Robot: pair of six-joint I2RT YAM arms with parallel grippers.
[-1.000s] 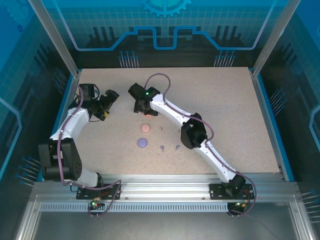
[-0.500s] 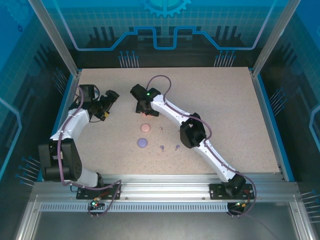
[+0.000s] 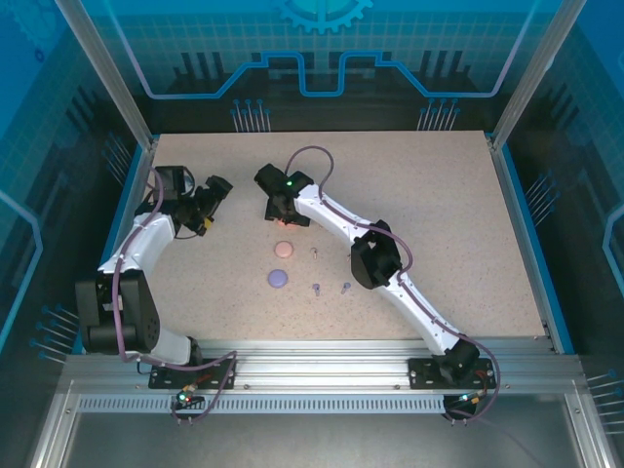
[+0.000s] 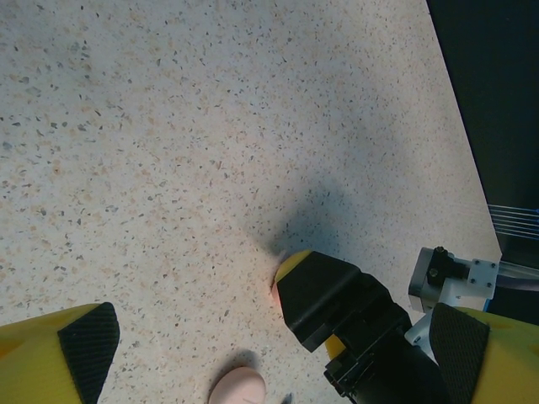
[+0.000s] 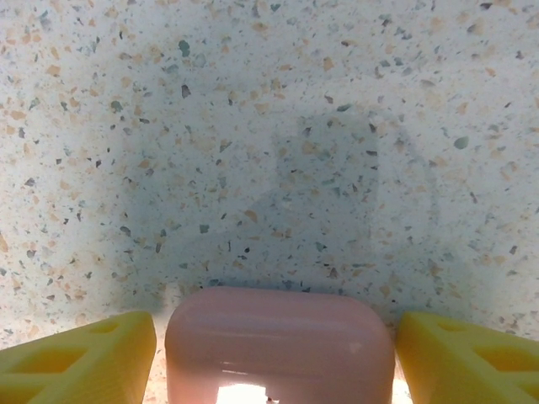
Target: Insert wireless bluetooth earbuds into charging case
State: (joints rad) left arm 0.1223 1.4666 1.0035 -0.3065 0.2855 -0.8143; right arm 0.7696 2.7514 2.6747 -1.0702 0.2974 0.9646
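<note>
Left gripper (image 3: 213, 195): seen over the far-left part of the table (image 3: 439, 214), above the surface. In the left wrist view (image 4: 278, 353) the fingers (image 4: 84, 353) are spread wide, and nothing is held between them.

Right gripper (image 3: 285, 213): lowered close to the table just beyond the row of cases. In the right wrist view (image 5: 274, 353) one yellow finger (image 5: 76, 353) is seen on each side of a case.

Coral-pink case (image 5: 280, 345): set on the table between the right fingers. A thin gap is visible on one side, while the other finger appears to be touching it. The jaws are part-way open around the case, and a firm grip is not shown. A reddish edge of it (image 3: 293, 222) is seen under the gripper from above.

Pink case (image 3: 284, 250): lying on the table just on the near side of the right gripper and apart from it. It is also seen at the bottom edge of the left wrist view (image 4: 238, 387).

Purple case (image 3: 277, 279): lying on the table just nearer than the pink case.

Pale earbud (image 3: 314, 252): lying loose on the table beside the pink case, on its right.

Purple earbud, left one (image 3: 316, 288): lying loose on the table to the right of the purple case.

Purple earbud, right one (image 3: 345, 287): lying near its mate and close to the right arm.

Lids: it cannot be told whether they are open or closed.
</note>
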